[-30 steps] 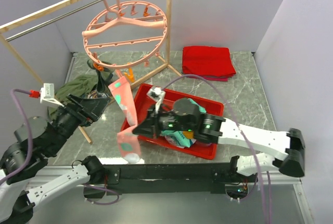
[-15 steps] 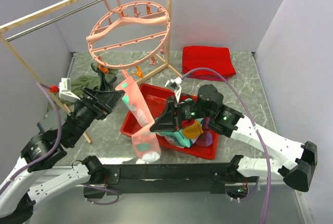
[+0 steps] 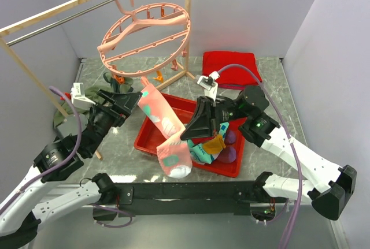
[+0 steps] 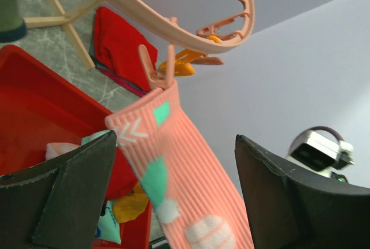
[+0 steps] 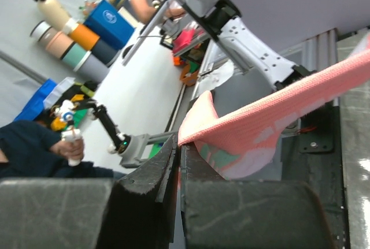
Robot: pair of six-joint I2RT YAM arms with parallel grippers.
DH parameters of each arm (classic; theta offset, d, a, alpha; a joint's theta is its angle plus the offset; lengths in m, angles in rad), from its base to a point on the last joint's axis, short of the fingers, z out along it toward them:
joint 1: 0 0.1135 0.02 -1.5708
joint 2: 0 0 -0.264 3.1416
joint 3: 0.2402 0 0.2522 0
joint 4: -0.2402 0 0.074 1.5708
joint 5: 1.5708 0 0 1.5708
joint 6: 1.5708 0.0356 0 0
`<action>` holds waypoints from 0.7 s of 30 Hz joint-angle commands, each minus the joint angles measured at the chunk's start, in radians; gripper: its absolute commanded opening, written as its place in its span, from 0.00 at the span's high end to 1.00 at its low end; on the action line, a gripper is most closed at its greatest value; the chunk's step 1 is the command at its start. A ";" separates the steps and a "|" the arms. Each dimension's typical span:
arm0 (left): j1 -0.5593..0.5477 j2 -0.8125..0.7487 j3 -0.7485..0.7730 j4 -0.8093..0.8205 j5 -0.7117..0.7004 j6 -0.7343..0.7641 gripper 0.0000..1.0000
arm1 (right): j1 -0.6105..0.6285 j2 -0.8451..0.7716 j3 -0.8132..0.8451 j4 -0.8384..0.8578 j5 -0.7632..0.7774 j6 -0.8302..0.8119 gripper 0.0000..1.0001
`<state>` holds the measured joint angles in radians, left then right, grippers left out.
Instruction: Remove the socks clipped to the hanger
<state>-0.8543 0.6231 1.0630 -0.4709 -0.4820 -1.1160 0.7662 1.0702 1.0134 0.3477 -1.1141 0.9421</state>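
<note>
Nearest, the pink sock (image 3: 167,136) is stretched taut, and its rounded toe overlaps the front rim of the red tray (image 3: 217,168), further right than a second ago. The right gripper (image 3: 186,133) has risen since then and is clamped tight on the ribbed knit, a pinch the right wrist view shows. Soft yellow, teal and purple socks (image 3: 211,145) lie heaped in the glossy plastic tray. The left gripper (image 3: 134,101) has advanced, jaws spread wide around the cuff. Its wrist view shows a pink clip (image 4: 155,74) biting that cuff. Beyond, the wheel-shaped hanger (image 3: 144,35) tilts more steeply.
</note>
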 commanded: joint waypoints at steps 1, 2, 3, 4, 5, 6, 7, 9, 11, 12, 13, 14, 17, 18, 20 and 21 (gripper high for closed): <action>-0.002 0.043 0.068 -0.011 -0.085 0.008 0.13 | -0.018 -0.001 0.082 0.117 -0.108 0.098 0.98; -0.002 0.061 0.072 -0.008 -0.089 0.018 0.14 | -0.021 -0.001 0.085 0.119 -0.115 0.106 0.99; 0.000 0.073 0.078 -0.005 -0.090 0.031 0.15 | -0.022 -0.001 0.086 0.122 -0.118 0.107 0.99; 0.003 0.085 0.075 0.011 -0.075 0.041 0.18 | -0.025 0.000 0.086 0.122 -0.116 0.109 0.99; 0.020 0.111 0.074 0.024 -0.060 0.048 0.18 | -0.025 -0.001 0.086 0.126 -0.115 0.115 0.99; 0.035 0.127 0.074 0.047 -0.037 0.053 0.19 | -0.027 -0.003 0.083 0.132 -0.112 0.119 0.99; 0.058 0.142 0.075 0.054 -0.011 0.054 0.20 | -0.027 -0.004 0.077 0.149 -0.107 0.124 1.00; 0.153 0.171 0.069 0.078 0.097 0.042 0.20 | -0.027 -0.004 0.074 0.162 -0.104 0.138 1.00; 0.214 0.164 0.046 0.126 0.188 0.036 0.21 | -0.027 -0.004 0.068 0.189 -0.099 0.155 1.00; 0.256 0.158 0.025 0.168 0.204 0.028 0.22 | -0.027 -0.004 0.064 0.204 -0.098 0.165 1.00; 0.271 0.152 0.019 0.185 0.220 0.028 0.22 | -0.027 -0.006 0.057 0.230 -0.095 0.172 1.00; 0.285 0.145 0.012 0.201 0.232 0.027 0.21 | -0.027 -0.006 0.056 0.243 -0.096 0.187 1.00; 0.340 0.165 -0.005 0.274 0.327 0.042 0.21 | -0.027 0.002 0.054 0.275 -0.096 0.208 1.00; 0.347 0.174 -0.003 0.284 0.374 0.050 0.21 | -0.027 0.007 0.053 0.280 -0.098 0.211 1.00; 0.365 0.190 -0.009 0.310 0.407 0.045 0.20 | -0.027 0.011 0.057 0.280 -0.101 0.210 1.00; 0.373 0.188 -0.032 0.331 0.443 0.041 0.20 | -0.027 0.011 0.057 0.280 -0.101 0.210 1.00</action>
<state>-0.5125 0.7971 1.0595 -0.2775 -0.2039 -1.0863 0.7418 1.0851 1.0489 0.5438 -1.1896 1.1225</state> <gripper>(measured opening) 0.798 0.055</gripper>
